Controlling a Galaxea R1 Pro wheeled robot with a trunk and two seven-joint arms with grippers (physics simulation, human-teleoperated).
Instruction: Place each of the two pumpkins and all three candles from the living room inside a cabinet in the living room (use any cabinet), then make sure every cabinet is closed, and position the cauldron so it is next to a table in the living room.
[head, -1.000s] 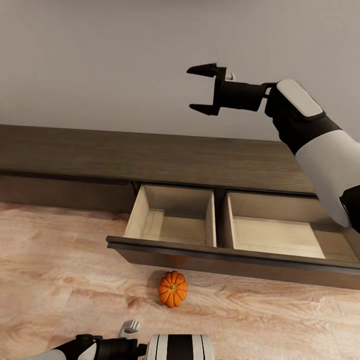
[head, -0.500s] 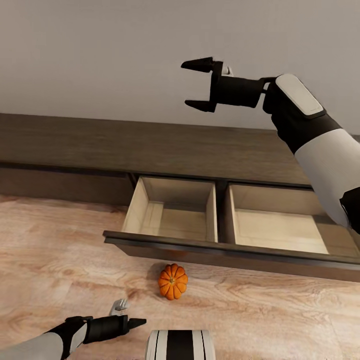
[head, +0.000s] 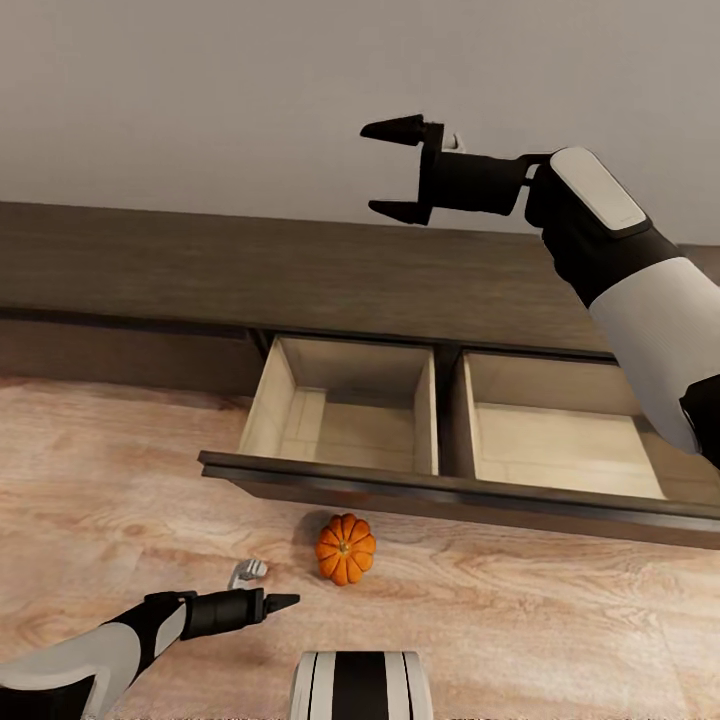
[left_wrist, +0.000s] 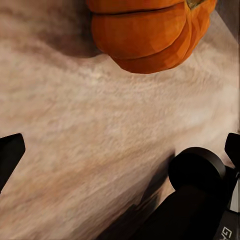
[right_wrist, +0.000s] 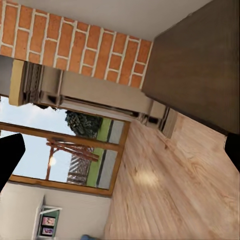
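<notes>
The long dark-brown cabinet runs along the wall, and its drawer stands pulled out over the wooden floor, showing two pale beige compartments with nothing in them. No pumpkin or candle is stowed in this drawer, so the task looks to be at an early point: the step in hand is picking up the first pumpkin.

The right arm is raised high above the cabinet top, forearm reaching across toward the wall, with the right pincer held level and its two fingers spread wide apart around nothing. It hangs well clear of the drawer and seems parked out of the way.

The left arm comes in low from the near left, stretched almost flat just above the floor, wrist pointing toward the pumpkin. The left pincer has its fingers parted and carries nothing; in the left wrist view the two dark fingertips sit far apart at the edges with bare floor between them.

The pumpkin rests on the floor just in front of the drawer's front panel, stem up, near the left pincer's tips but not touching them. In the left wrist view the pumpkin lies ahead of the fingers.

The next move likely calls for sliding the left pincer forward until the fingers straddle the pumpkin, closing on its ribbed sides, then lifting high enough to clear the drawer front.
</notes>
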